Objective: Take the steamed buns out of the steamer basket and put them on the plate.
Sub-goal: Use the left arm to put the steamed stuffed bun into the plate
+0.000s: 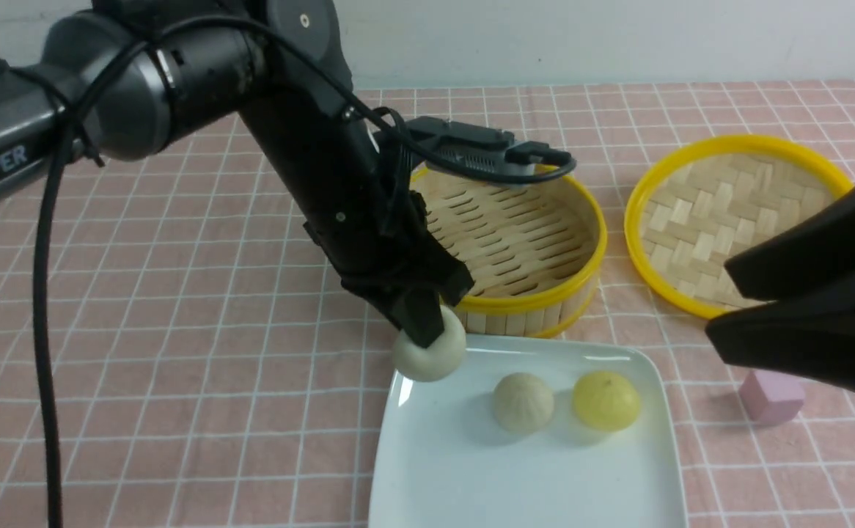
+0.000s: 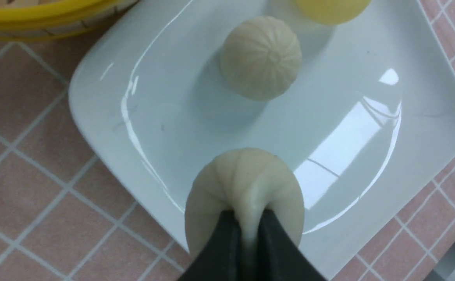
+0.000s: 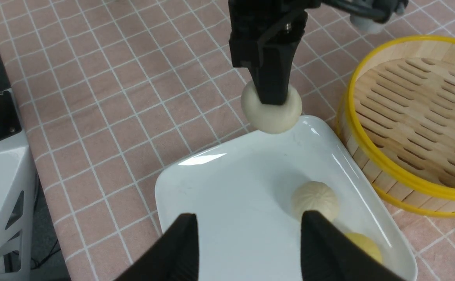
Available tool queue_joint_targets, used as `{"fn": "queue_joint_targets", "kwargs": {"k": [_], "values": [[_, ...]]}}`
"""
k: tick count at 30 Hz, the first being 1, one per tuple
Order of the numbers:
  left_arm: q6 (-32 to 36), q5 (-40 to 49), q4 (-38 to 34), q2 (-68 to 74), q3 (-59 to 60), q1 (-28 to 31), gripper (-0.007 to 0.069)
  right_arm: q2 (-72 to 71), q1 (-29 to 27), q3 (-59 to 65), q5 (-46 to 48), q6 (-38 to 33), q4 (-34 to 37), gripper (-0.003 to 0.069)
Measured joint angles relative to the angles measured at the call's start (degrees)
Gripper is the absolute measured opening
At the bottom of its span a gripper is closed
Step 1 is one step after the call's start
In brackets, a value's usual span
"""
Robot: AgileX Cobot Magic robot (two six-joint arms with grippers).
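My left gripper (image 1: 424,330) is shut on the pleated top of a pale steamed bun (image 1: 431,359), which hangs just above the far left corner of the white plate (image 1: 464,477). The left wrist view shows the dough of that bun (image 2: 247,179) pinched between the dark fingers. On the plate rest a second pale bun (image 1: 522,401) and a yellow bun (image 1: 606,400). Behind the plate, the steamer basket (image 1: 581,279) holds nothing. My right gripper (image 1: 717,304) stays open and empty off the plate's right side; in its wrist view its fingers (image 3: 186,234) frame the plate (image 3: 219,187).
A shallow woven bamboo lid (image 1: 728,213) with a yellow rim lies right of the basket. Near the plate's right edge, a small pink cube (image 1: 771,396) sits on the pink checked cloth. A white stand (image 3: 1,175) shows beyond the table's edge.
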Motion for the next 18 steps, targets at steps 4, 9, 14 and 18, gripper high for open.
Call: {"fn": "queue_joint_targets", "kwargs": {"k": [4,9,14,18], "values": [[0.48,-0.21,-0.29,2.17,0.0,0.0,0.0033,0.0,0.0,0.0,0.37,0.0,0.0,0.0369],[0.78,-0.66,0.04,6.62,0.07,0.0,0.0033,0.0,0.0,0.0,0.39,0.0,0.0,0.0369],[3.08,-1.75,-0.22,9.73,0.07,0.0,0.0033,0.0,0.0,0.0,0.39,0.0,-0.13,0.0369],[3.27,-4.26,-0.15,10.12,0.07,0.0,0.0033,0.0,0.0,0.0,0.46,0.0,-0.13,0.0369]]}}
